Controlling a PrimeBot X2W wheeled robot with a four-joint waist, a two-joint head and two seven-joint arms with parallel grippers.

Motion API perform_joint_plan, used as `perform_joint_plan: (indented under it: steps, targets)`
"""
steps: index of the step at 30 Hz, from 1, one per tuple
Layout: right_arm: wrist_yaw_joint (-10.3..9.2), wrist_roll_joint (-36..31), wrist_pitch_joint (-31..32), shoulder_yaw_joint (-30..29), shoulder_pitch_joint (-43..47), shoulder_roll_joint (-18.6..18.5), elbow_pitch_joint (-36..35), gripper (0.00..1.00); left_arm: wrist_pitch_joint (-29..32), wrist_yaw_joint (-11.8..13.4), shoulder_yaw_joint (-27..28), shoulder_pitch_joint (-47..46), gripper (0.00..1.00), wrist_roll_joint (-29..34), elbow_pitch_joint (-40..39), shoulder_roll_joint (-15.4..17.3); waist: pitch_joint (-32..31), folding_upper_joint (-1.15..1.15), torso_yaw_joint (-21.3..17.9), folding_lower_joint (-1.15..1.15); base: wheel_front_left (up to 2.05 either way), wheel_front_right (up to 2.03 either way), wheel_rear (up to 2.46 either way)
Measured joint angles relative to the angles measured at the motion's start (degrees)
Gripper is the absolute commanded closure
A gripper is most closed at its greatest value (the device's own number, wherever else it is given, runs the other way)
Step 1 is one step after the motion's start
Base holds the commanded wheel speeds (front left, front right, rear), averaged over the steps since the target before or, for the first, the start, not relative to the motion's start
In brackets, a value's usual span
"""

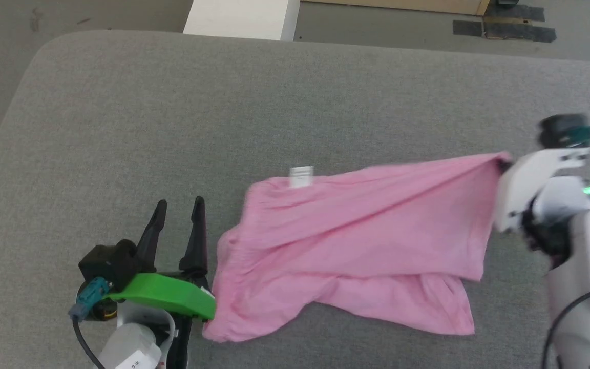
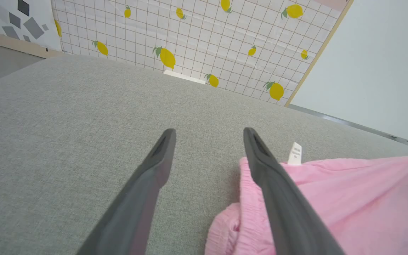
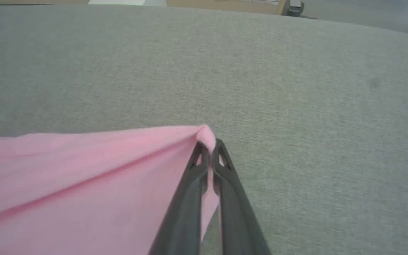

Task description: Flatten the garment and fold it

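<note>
Grey padded surface (image 1: 121,128). Garment (image 1: 356,230) rumpled on it. My right gripper (image 3: 209,143) clamped on garment's right corner; left gripper (image 1: 180,205) apart beside garment's left edge. Risk: thin pinch slips if I tug.

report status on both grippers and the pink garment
Right gripper shut on a corner of the garment, cloth stretched taut. Left gripper open beside the gathered hem, not gripping. Garment rumpled on the gray surface; nothing in the way.

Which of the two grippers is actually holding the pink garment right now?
The right gripper, pinched shut on a corner of the garment; the left gripper stands open beside it.
</note>
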Motion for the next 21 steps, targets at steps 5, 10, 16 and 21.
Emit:
perform_joint_plan:
  steps: [5,10,16,21]
  targets:
    - [0.0,-6.81,3.57,-10.51,-2.13,-0.8,1.65,0.0,0.1,-0.07,-0.31,-0.75,0.0,-0.33,-0.11,-0.07,1.39,0.0,0.47,0.0,0.0,0.0,0.0]
    - [0.0,-10.87,3.41,-16.95,-2.24,0.12,1.7,0.0,0.54,0.02,-0.05,-0.73,0.0,-0.71,-0.07,0.09,1.55,0.0,0.17,0.0,0.0,0.0,0.0]
    - [0.0,-5.64,-6.75,-17.75,-0.77,1.52,-8.4,0.0,1.53,0.08,0.01,-0.7,0.0,-0.92,-0.1,0.9,0.0,0.0,-1.24,0.0,0.0,0.0,0.0]
    - [0.0,6.19,-13.18,-13.96,9.89,1.56,-14.72,0.0,3.07,0.04,-0.22,-0.79,0.0,-1.33,-0.77,1.34,-1.25,0.0,-3.6,0.0,0.0,0.0,0.0]
